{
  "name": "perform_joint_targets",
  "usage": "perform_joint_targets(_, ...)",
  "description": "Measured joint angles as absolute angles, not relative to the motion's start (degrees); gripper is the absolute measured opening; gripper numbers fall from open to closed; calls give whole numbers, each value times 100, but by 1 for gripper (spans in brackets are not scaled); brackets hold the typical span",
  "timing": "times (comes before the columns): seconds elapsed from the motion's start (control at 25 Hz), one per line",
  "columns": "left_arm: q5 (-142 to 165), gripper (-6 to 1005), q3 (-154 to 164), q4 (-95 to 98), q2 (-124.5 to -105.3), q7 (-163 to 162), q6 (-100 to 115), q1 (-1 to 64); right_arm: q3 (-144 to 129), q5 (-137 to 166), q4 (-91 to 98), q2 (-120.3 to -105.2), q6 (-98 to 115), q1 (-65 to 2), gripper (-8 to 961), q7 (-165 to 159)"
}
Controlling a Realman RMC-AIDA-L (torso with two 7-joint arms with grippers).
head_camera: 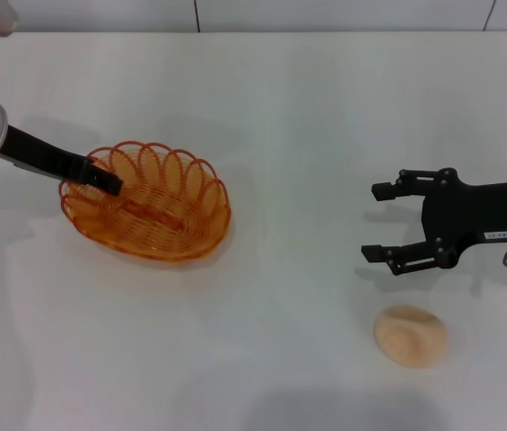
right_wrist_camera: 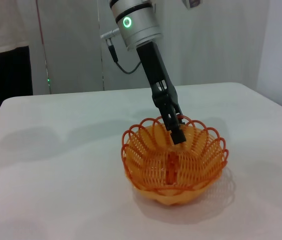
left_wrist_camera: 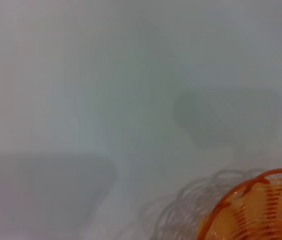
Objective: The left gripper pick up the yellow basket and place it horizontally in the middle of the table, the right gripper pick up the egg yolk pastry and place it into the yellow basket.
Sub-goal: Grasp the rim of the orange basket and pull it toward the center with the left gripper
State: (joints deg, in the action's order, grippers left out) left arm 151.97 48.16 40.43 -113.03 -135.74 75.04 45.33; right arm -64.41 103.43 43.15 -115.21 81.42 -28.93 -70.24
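Observation:
The yellow basket (head_camera: 150, 205) sits left of centre on the white table (head_camera: 307, 108), its long side slanting slightly. My left gripper (head_camera: 108, 182) reaches in from the left and is open astride the basket's left rim. In the right wrist view the left gripper (right_wrist_camera: 177, 133) straddles the far rim of the basket (right_wrist_camera: 173, 167). The left wrist view shows only a bit of the basket rim (left_wrist_camera: 253, 212). My right gripper (head_camera: 371, 222) hovers open at the right, apart from the egg yolk pastry (head_camera: 410, 335), which lies on the table nearer the front edge.
Bare white tabletop lies between the basket and the pastry. A wall panel (head_camera: 235, 13) runs along the table's far edge.

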Motion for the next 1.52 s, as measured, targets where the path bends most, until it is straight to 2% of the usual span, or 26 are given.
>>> perform_joint_targets(0.08,15196,733,4816,4050,-11303,-13574,7505,4519,-6448,10339,4329,-11521,8139,-2880,853,-7023)
perform_joint_targets(0.28,15195,530,4816,4040,-11302,-13557,7496,4511,-6451,10336,4317,-11521,8138,-2877,853,-7022)
perform_joint_targets(0.72,15168,290,4808,4068,-11293,-13505,7487,4522,-6446,10335,4310,-11522,8125,-2880,853,-7022)
perform_joint_targets(0.92,15088,98,4747,4073,-11286,-13453,7483,4503,-6450,10335,4330,-11526,8109,-2883,853,-7023)
perform_joint_targets(1.16,14407,75,4745,4336,-11277,-13498,7838,4382,-6439,10335,4354,-11531,8138,-2891,853,-7026)
perform_joint_targets(1.52,14182,71,4777,4859,-11454,-14634,8260,4244,-6429,10336,4443,-11524,8141,-2894,853,-7003)
